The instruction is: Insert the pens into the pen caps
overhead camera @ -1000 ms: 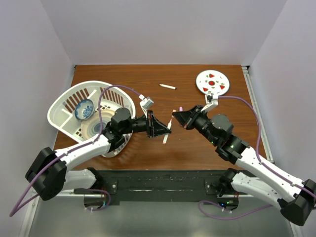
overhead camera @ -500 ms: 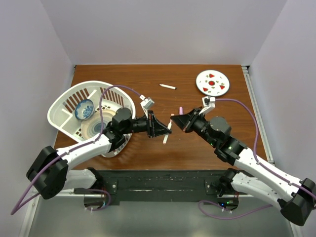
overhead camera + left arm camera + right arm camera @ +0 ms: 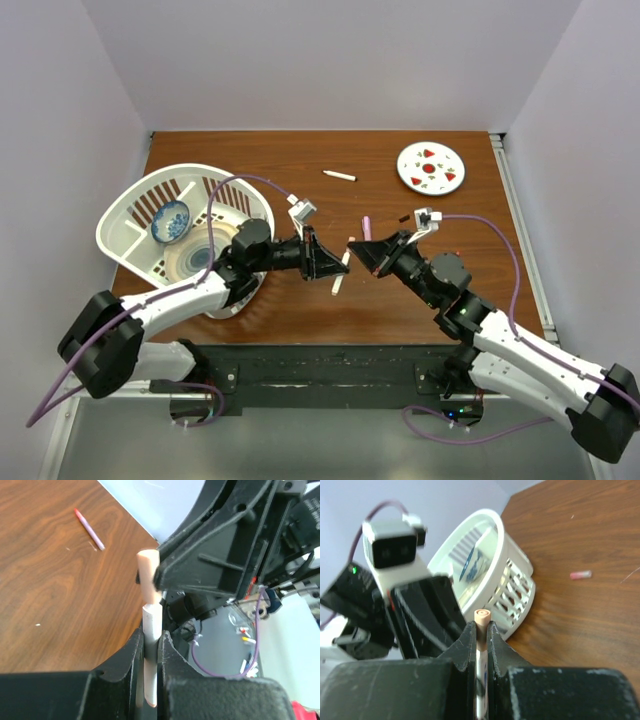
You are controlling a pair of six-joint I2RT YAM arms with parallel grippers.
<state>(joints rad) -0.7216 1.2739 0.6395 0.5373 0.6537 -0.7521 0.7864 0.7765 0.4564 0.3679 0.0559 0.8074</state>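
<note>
The left fingers (image 3: 131, 655) are closed narrow on the lower barrel of a white pen (image 3: 151, 625), which stands upright between them in the left wrist view. A peach cap (image 3: 148, 575) sits on the upper end of this pen, in line with the barrel. The right fingers (image 3: 465, 645) are closed narrow on that cap, and its round end face (image 3: 482, 615) shows between them in the right wrist view. How deep the cap is seated on the pen cannot be told.

Seen from above, the 2 arms meet tip to tip over the near middle of the worktop (image 3: 250, 160). The gripped pen (image 3: 342, 270) is tilted between them and held clear of the surface.

- 1 lilac pen (image 3: 367, 227) lies flat on the worktop just beyond the right fingers. Its red tip shows in the left wrist view (image 3: 90, 529).
- 1 small black cap (image 3: 404, 216) lies near it, to the right.
- 1 second white pen (image 3: 339, 175) lies farther back, near the middle of the worktop.
- 1 round plate (image 3: 412, 165) with red spots sits toward the far right corner.
- 1 white basket (image 3: 125, 215) stands on the left side with a blue patterned bowl (image 3: 171, 220) inside. The left arm passes over its near edge.
</note>
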